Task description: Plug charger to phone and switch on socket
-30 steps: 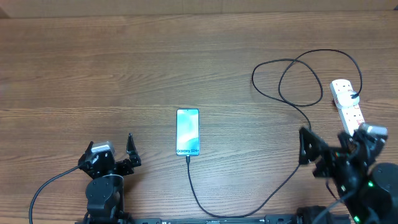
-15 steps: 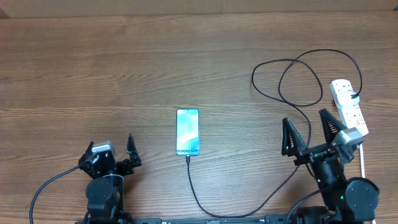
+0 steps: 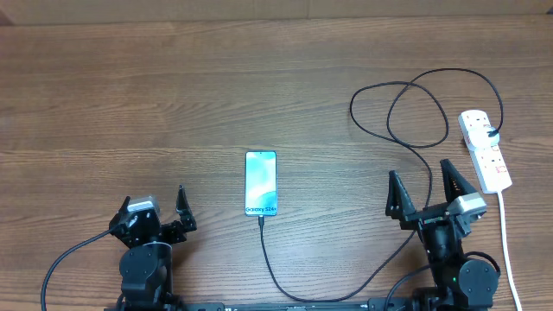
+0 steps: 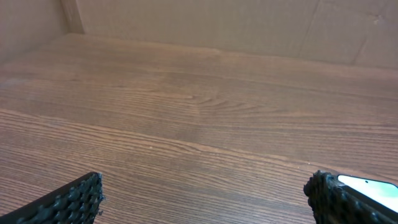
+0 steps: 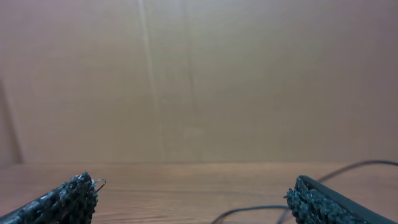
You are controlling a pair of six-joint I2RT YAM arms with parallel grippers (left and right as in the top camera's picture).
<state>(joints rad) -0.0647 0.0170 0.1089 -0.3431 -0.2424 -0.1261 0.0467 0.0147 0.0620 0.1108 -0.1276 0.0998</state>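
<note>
The phone lies flat mid-table with its light-blue screen lit; a corner of it shows at the right edge of the left wrist view. The charger, a thin black cable, meets the phone's near short end, sweeps right in loose loops, and ends in a white plug sitting in the socket, a white power strip at the far right. My left gripper stands open, left of the phone. My right gripper stands open and holds nothing, just left of the socket's near end, with cable ahead of it.
The socket's thick white cord runs down to the front edge beside my right arm. A tan cardboard wall closes off the far side of the wooden table.
My right arm has drawn back from beside the socket, shifting left, and turned to face straight across the table. The left arm, phone and cable have not moved.
</note>
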